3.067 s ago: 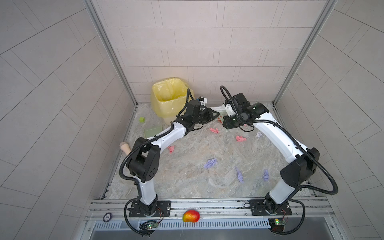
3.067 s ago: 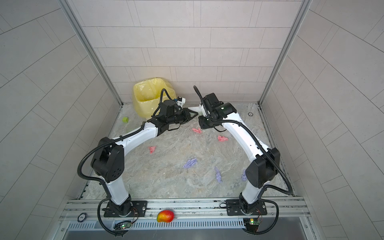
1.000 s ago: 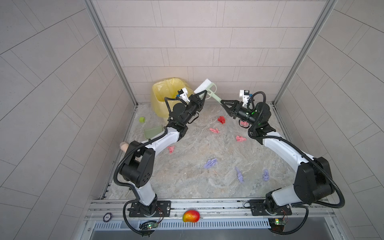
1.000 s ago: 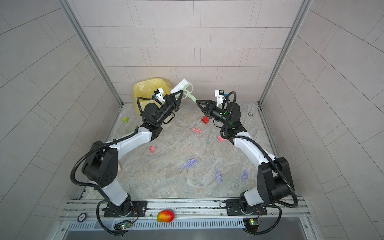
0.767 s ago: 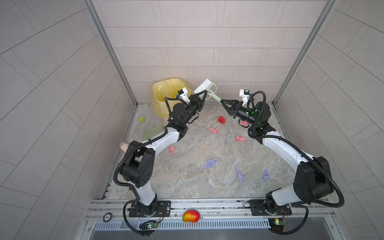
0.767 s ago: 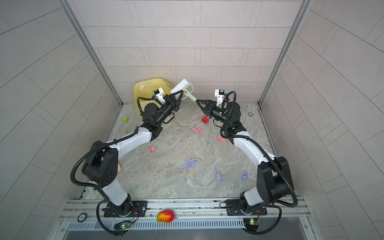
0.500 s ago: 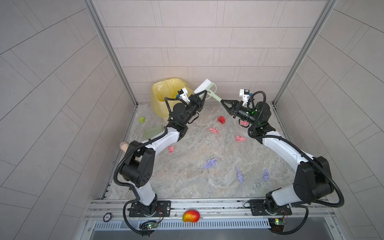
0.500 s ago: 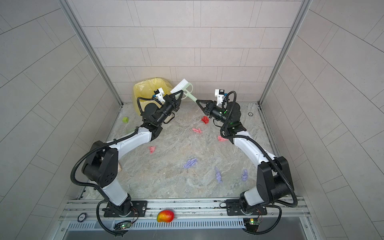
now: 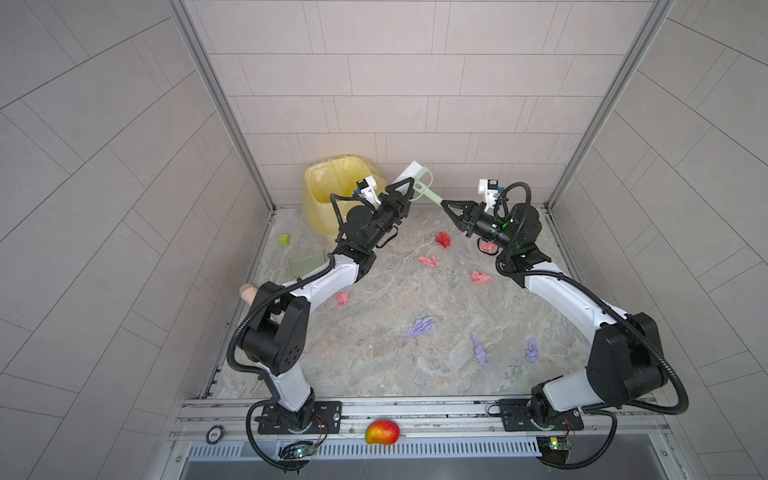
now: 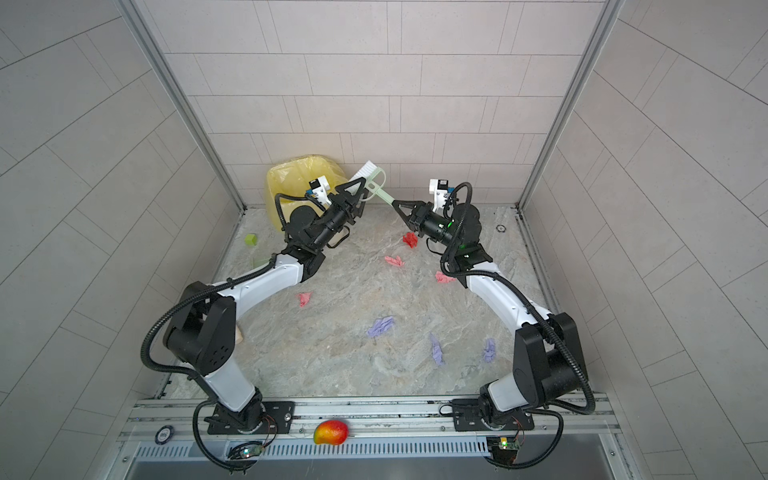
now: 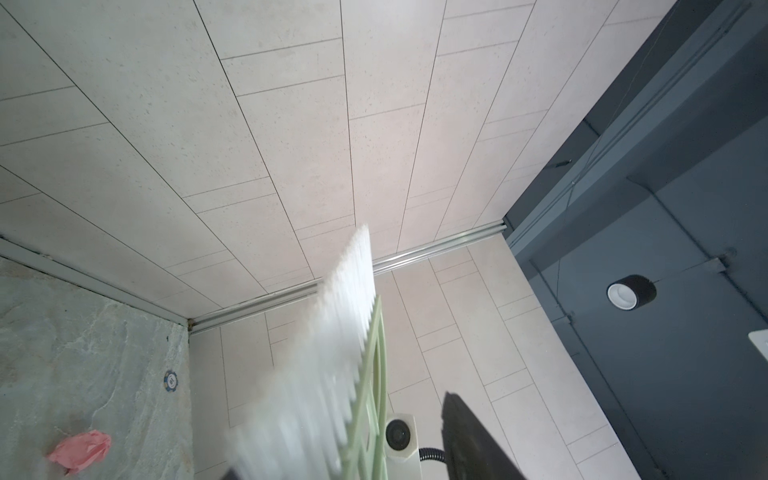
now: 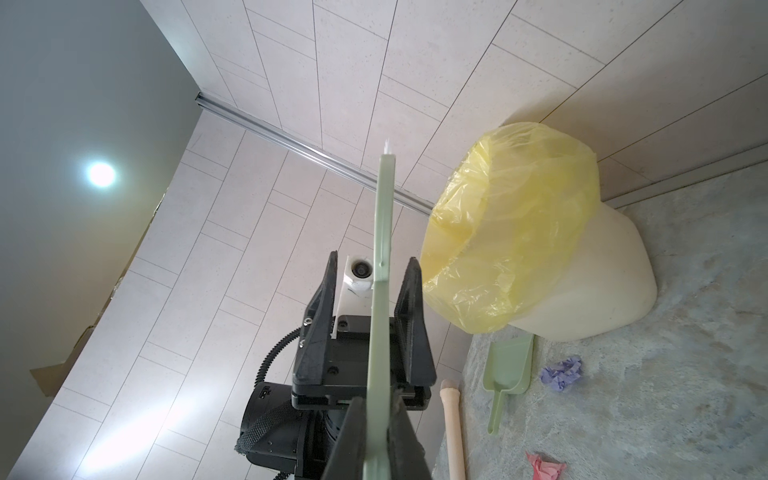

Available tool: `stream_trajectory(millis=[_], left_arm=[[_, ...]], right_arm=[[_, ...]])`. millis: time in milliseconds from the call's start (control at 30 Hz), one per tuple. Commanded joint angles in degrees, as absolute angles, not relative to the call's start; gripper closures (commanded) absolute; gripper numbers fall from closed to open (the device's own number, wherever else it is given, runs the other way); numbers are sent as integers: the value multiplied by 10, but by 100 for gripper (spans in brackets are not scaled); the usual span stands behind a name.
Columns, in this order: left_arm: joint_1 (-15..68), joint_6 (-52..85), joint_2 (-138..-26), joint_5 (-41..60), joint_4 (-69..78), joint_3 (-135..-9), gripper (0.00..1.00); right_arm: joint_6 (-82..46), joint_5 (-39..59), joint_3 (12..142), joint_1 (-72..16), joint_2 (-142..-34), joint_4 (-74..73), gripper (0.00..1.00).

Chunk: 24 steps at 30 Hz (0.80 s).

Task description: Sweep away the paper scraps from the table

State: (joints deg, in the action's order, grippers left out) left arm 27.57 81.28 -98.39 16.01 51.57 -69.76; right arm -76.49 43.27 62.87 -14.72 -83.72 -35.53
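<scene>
A pale green brush (image 9: 415, 176) with white bristles hangs in the air by the back wall, between both grippers. My right gripper (image 9: 446, 204) is shut on the end of its handle (image 12: 382, 249). My left gripper (image 9: 405, 187) is open, its fingers (image 12: 328, 299) standing either side of the brush head (image 11: 349, 374) with gaps. Several paper scraps lie on the table (image 9: 374, 357): red (image 9: 443, 239), pink (image 9: 428, 261) (image 9: 481, 277) (image 9: 342, 298) and purple (image 9: 420, 326) (image 9: 478, 349) (image 9: 532, 350).
A bin lined with a yellow bag (image 9: 328, 187) stands at the back left corner. A green dustpan (image 9: 305, 264), a lime cube (image 9: 284, 239) and a wooden peg (image 9: 248, 293) lie along the left edge. A mango (image 9: 382, 432) rests on the front rail.
My left jaws have opened off the brush head, and my right jaws have closed on the handle end. Both arms have stayed where they were.
</scene>
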Motion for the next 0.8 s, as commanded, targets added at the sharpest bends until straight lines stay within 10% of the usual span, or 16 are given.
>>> stream_trajectory(millis=[0,233,767], left_arm=[[273,799,-948,169,503,-684,24],[270,660,-838,149,249,-656,7],[205,395,-669,-58,-506,-717,1]], right_arm=[[-752,431,632,-134,-809,-345,100],[-683,441,637,-94,-773,-234,100],[-517,503,658,1,-706,50,100]])
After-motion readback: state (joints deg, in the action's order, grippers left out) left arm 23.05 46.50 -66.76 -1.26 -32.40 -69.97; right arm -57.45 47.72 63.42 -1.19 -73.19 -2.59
